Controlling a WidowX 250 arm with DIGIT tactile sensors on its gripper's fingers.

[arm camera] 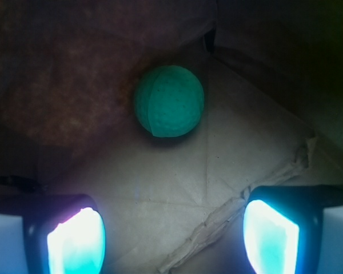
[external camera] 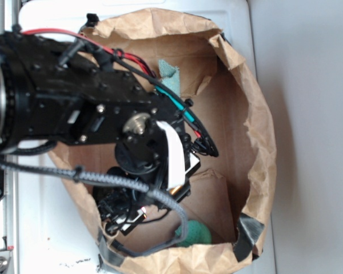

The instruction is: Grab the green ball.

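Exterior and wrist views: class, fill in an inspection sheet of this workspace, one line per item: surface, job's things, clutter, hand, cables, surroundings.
Surface: creased brown paper bag, open, standing on a white top.
Job's things: green ball on the bag floor near a wall, free and untouched; in the exterior view only a part shows.
Clutter: teal cloth against the bag's far wall.
Hand: hand open, fingers apart, inside the bag, short of the ball.
Cables: red and black wires along the arm; grey braided cable looping into the bag.
Surroundings: pale grey surface beside the white top.
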